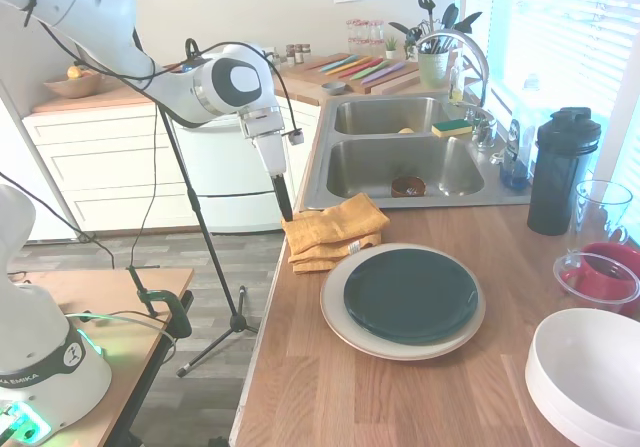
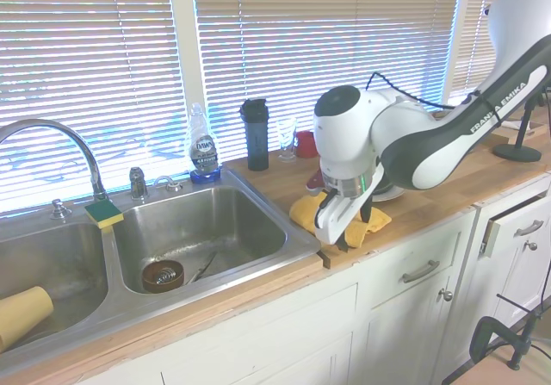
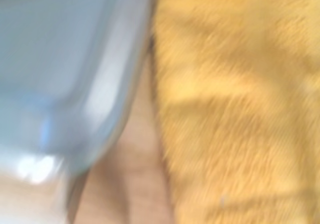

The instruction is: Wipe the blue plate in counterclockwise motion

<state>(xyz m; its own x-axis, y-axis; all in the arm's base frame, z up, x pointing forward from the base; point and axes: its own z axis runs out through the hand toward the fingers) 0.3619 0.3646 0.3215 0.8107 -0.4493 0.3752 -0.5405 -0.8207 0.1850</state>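
Plates we count as two: one blue plate [image 1: 410, 294] atop one beige plate [image 1: 345, 334] on the desk [image 1: 330, 397]. The tool [image 1: 286, 211] (grip unreadable) hangs beside one yellow cloth [image 1: 332, 231], near the plates.

**Around the sink and tabletop**

A folded yellow cloth [image 1: 333, 231] lay on the wooden tabletop [image 1: 400, 397] just beside a cream plate [image 1: 340, 329]. Beyond it sat a steel double sink [image 1: 405, 162] with a green-and-yellow sponge [image 1: 452, 127] on its divider. A black bottle [image 1: 561, 172], a red cup [image 1: 604, 277] and a white bowl [image 1: 590, 377] stood nearby.
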